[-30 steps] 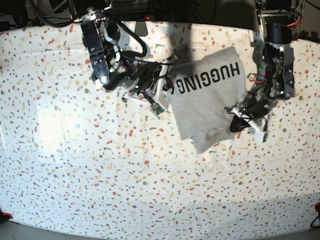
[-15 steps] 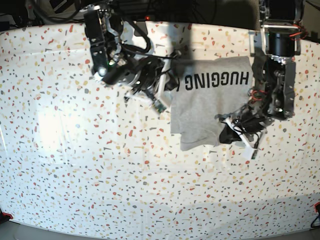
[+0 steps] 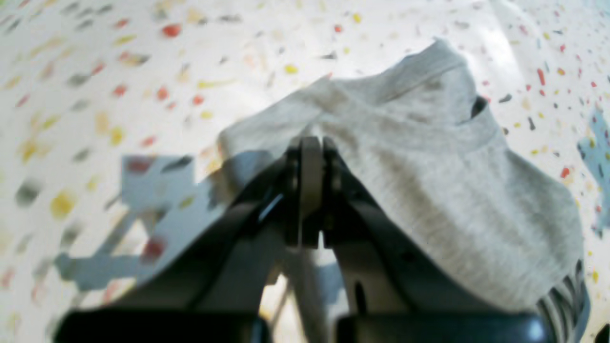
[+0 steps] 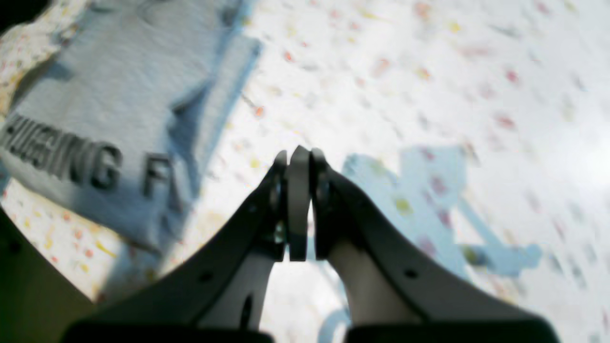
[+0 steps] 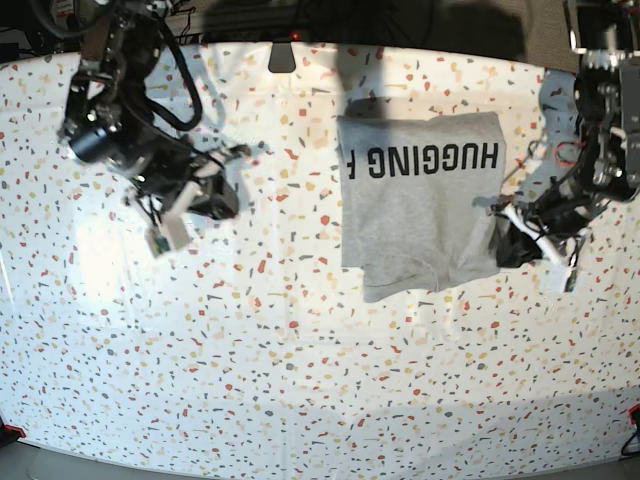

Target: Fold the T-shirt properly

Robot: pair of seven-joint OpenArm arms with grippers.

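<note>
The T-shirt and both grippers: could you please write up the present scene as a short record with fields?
garment: T-shirt, grey, folded into a rough rectangle, lying flat
print: black lettering facing up, "HUGGING" and an "F" readable
surface: speckled table
left gripper: shut, its tip above the shirt's edge; it pinches no fabric
right gripper: shut, empty, above bare table, well clear of the shirt
fold quality: lower edge uneven, one layer sticking out

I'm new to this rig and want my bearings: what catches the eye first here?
The folded heather-grey T-shirt with black block lettering lies at the far middle of the speckled terrazzo-pattern table. The shut left gripper hovers above its lower corner; the shut right gripper hangs apart over bare table.
</note>
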